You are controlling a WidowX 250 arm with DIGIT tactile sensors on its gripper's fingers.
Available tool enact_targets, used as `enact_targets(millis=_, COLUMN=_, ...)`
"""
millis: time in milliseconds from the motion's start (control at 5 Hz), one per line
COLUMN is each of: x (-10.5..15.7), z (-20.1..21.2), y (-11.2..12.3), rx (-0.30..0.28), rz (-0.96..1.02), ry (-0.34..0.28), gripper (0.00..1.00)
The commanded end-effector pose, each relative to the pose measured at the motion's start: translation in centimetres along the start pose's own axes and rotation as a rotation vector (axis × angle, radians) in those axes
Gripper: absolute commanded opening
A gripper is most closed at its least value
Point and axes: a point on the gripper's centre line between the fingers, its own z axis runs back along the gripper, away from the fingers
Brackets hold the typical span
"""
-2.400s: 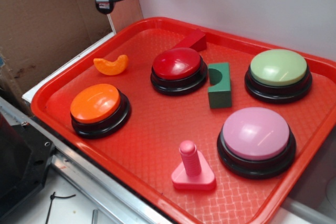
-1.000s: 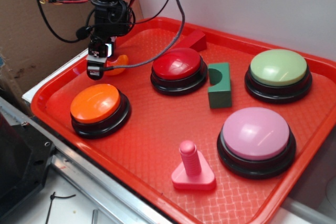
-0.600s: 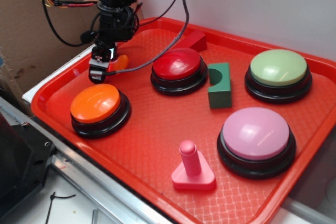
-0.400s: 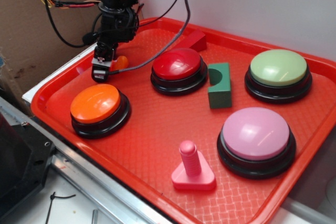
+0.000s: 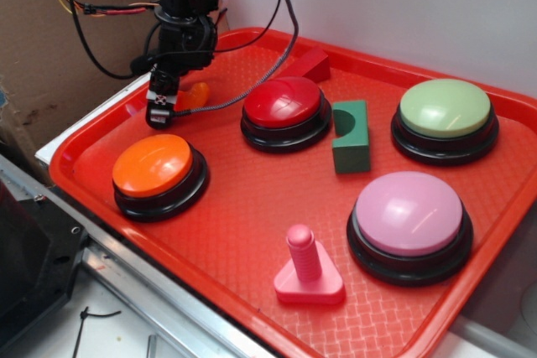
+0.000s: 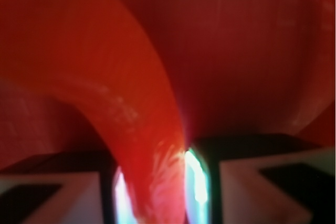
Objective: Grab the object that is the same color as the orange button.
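Note:
The object, a small orange crescent wedge (image 5: 198,94), lies at the tray's back left corner, mostly hidden behind my gripper (image 5: 161,115). In the wrist view the orange wedge (image 6: 142,103) curves down between the two fingers, and the gripper (image 6: 152,192) is shut on its end, with red tray floor behind. The orange button (image 5: 153,165), a large dome on a black base, sits just in front of the gripper, apart from it.
On the red tray (image 5: 252,199) stand a red button (image 5: 283,102), green button (image 5: 445,108) and pink button (image 5: 409,214). Also there are a green arch block (image 5: 351,136), a red block (image 5: 309,63) and a pink screw piece (image 5: 308,270). Cardboard (image 5: 50,39) stands left.
The arm came down from the top edge onto the orange wedge, covering most of it. Over the last half second the gripper and wedge shifted slightly up and back.

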Motion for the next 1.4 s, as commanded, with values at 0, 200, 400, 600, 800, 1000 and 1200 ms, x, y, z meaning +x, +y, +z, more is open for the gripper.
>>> enact_targets(millis=0, x=-0.1, z=3.6, y=-0.1, rx=0.07, rz=0.154, ry=-0.026, gripper=0.0)
enact_targets(millis=200, x=-0.5, z=8.9, y=-1.3, rx=0.11, rz=0.44, ry=-0.186, gripper=0.0)
enact_targets(millis=400, x=-3.0, z=14.0, y=-5.0, rx=-0.068, rz=0.662, ry=-0.379, gripper=0.0)
enact_targets(millis=600, x=-4.5, z=18.5, y=-6.4, rx=-0.066, rz=0.918, ry=-0.394, gripper=0.0)
enact_targets(millis=800, x=-6.0, z=23.3, y=-6.2, rx=-0.086, rz=0.981, ry=-0.418, gripper=0.0)
enact_targets(millis=1000, x=-7.2, z=27.7, y=-5.7, rx=-0.048, rz=0.981, ry=-0.415, gripper=0.0)
enact_targets(millis=1200, x=-6.8, z=27.4, y=-5.1, rx=-0.037, rz=1.034, ry=-0.392, gripper=0.0)
